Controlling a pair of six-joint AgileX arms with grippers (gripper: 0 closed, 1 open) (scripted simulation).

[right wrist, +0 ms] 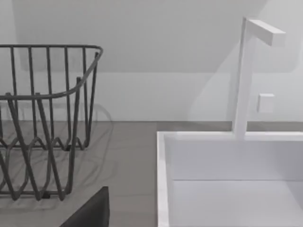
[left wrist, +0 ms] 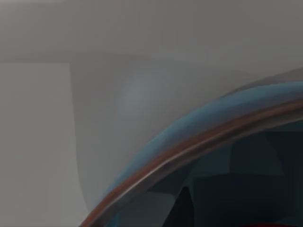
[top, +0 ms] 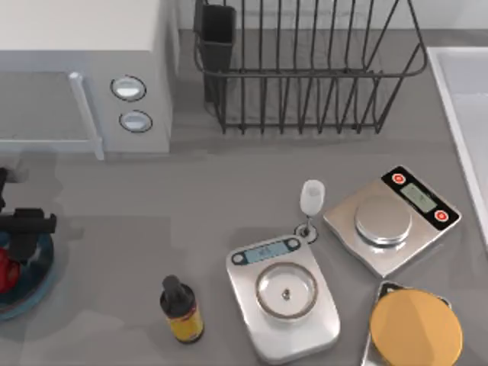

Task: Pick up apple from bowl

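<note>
Grey counter [top: 229, 198]. We note apple [top: 6, 271] inside bowl [top: 34, 293], at bowl's left part, partly under our left gripper [top: 23, 229]; finger state: cannot tell. Dropper bottle [top: 181, 309] right of bowl; scales [top: 284, 297] farther right of bowl. Bowl rim close in left wrist view.

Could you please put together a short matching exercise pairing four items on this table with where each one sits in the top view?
Things:
1. apple
2. dropper bottle
3. orange disc
4. wire rack

Places:
A. at the back of the table, beside the microwave
B. in the bowl at the left edge, under the left gripper
C. bottom right corner
D. just left of the near scale

Pairs: 1-B, 2-D, 3-C, 4-A
</note>
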